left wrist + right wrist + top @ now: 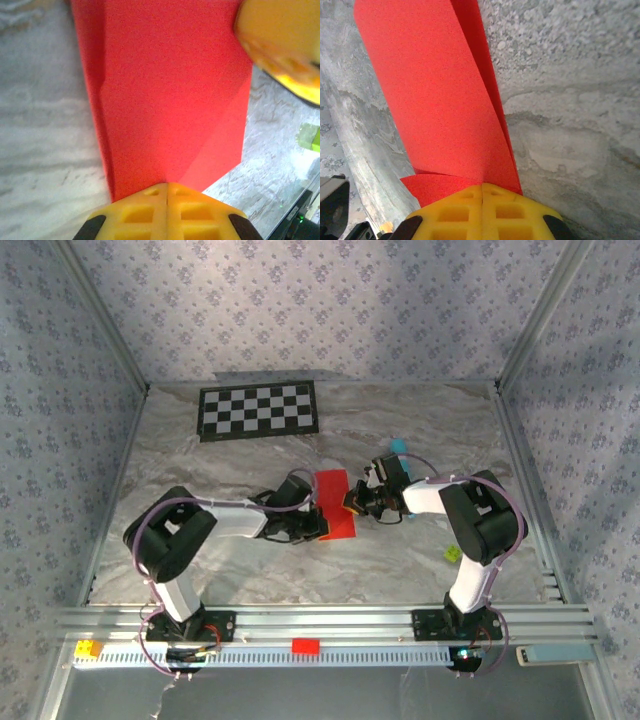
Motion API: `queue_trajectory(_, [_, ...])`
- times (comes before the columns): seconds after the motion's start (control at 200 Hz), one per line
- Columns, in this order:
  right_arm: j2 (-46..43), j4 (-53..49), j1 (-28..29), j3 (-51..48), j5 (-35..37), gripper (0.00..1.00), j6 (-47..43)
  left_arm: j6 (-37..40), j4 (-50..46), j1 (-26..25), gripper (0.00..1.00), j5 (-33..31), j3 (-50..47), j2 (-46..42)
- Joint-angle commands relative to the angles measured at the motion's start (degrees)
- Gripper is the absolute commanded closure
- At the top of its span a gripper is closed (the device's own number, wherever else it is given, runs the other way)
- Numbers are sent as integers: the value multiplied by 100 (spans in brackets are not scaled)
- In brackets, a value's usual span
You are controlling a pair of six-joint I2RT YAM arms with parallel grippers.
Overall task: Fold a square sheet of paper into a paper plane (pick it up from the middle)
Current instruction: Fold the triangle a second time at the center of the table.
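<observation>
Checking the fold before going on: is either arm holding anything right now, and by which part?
Only the right one holds the thin bright red sheet of paper: the right gripper has its jaws shut on an edge, and the left gripper is shut but empty.

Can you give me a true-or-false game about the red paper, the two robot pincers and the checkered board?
1. The left pincer is shut on the thin bright red sheet of paper. False: it is shut but empty.
2. The right pincer is open and away from the paper. False: it is shut on the paper.
3. The paper lies flat in one layer. False: it is folded over, with layers overlapping.
4. The black-and-white checkerboard lies at the far side of the grey marbled table, beyond the paper. True.
5. The small red rectangular block sits on the checkerboard. False: it lies on the metal rail at the near edge.
</observation>
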Motion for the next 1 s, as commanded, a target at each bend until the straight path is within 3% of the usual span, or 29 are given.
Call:
queue_trajectory(0.0, [172,-605,3,-111,400,100,-15,237,-720,-58,97,-155,-224,-215])
queue_trajectory(0.585, [133,-513,22,32,189,99,-102,541,-1094,-65,98,-615,-101,-1174])
queue_trajectory(1.0, [-204,-850,-42,671,-176,87,-575,1038,-1248,358,98,-237,1292,-112])
